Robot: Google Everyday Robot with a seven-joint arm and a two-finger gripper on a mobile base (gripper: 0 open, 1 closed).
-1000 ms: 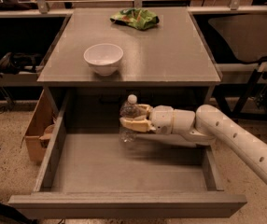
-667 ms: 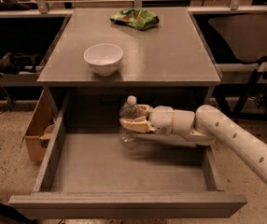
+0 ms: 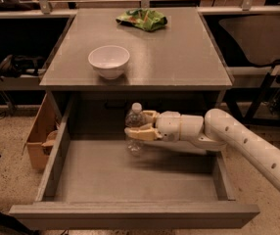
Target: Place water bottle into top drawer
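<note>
The water bottle is a small clear ribbed bottle with a white cap. It stands upright inside the open top drawer, near the back middle of its grey floor. My gripper reaches in from the right on a white arm and is opening around the bottle's middle, one finger on each side. I cannot tell whether the bottle's base touches the drawer floor.
A white bowl sits on the tabletop at the left front. A green chip bag lies at the back middle. A cardboard box stands on the floor left of the drawer. Shelving frames flank the table.
</note>
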